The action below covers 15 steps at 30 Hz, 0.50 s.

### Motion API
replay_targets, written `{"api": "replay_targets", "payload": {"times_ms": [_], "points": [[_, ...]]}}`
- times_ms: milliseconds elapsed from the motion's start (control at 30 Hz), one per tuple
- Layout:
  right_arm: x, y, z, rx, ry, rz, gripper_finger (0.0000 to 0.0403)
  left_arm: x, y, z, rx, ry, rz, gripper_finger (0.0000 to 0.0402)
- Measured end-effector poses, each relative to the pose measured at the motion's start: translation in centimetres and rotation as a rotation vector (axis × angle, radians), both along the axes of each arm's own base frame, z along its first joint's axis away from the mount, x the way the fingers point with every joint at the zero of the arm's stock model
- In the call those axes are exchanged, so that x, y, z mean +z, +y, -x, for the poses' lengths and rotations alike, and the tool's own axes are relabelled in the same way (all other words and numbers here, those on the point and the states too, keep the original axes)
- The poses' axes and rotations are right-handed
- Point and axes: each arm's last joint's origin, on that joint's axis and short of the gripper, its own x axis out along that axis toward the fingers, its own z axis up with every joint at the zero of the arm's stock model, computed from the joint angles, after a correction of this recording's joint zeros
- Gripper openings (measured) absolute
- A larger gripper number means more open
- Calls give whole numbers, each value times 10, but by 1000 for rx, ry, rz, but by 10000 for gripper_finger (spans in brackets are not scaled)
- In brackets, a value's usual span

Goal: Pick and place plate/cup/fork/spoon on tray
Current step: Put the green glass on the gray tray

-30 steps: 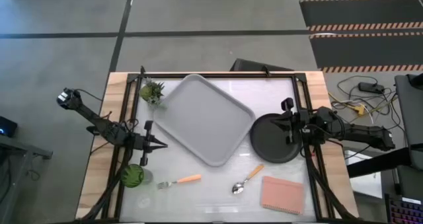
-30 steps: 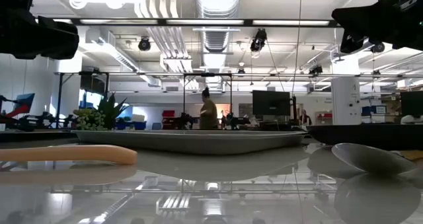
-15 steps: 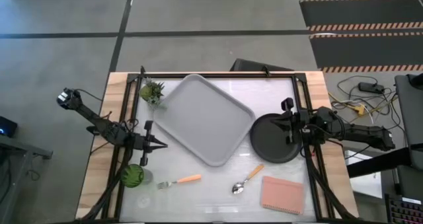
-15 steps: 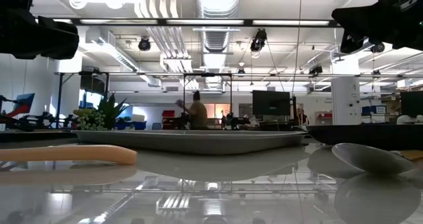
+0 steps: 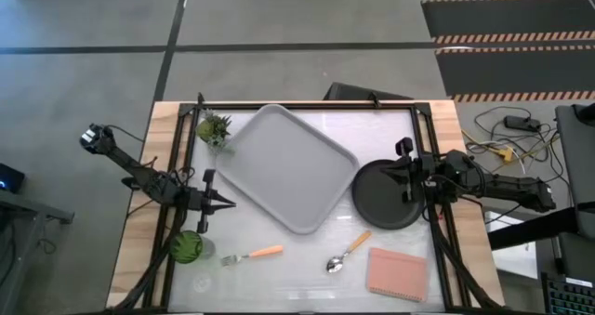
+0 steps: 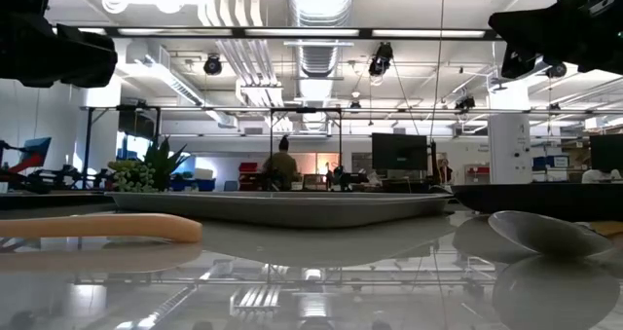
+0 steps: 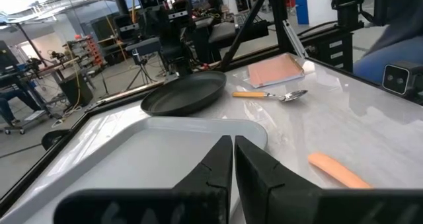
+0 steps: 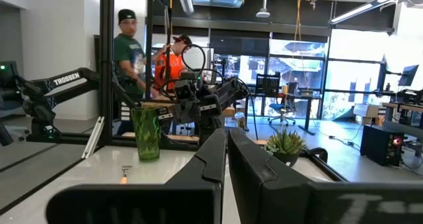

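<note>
The grey tray (image 5: 288, 166) lies at the table's middle, turned at an angle. The black plate (image 5: 376, 199) lies flat to its right. The green cup (image 5: 186, 247) stands upright near the left front. The orange-handled fork (image 5: 253, 255) and the spoon (image 5: 348, 253) lie flat near the front edge. My left gripper (image 5: 231, 203) is shut and empty, raised beside the tray's left edge. My right gripper (image 5: 386, 173) is shut and empty, raised over the plate's right part. The fingers show closed in both wrist views (image 7: 232, 143) (image 8: 225, 137).
A small potted plant (image 5: 214, 127) stands at the tray's far left corner. A pink pad (image 5: 397, 272) lies at the front right, next to the spoon. A black frame (image 5: 307, 104) runs around the table. People stand in the room beyond (image 8: 129, 45).
</note>
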Motion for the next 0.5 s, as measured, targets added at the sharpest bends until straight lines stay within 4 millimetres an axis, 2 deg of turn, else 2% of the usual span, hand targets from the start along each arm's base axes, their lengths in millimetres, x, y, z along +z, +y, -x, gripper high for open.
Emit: {"api": "replay_targets", "payload": {"times_ms": [500], "points": [[0, 0, 0, 0, 0, 0, 9, 0, 0, 0, -7, 1, 0, 0]]}}
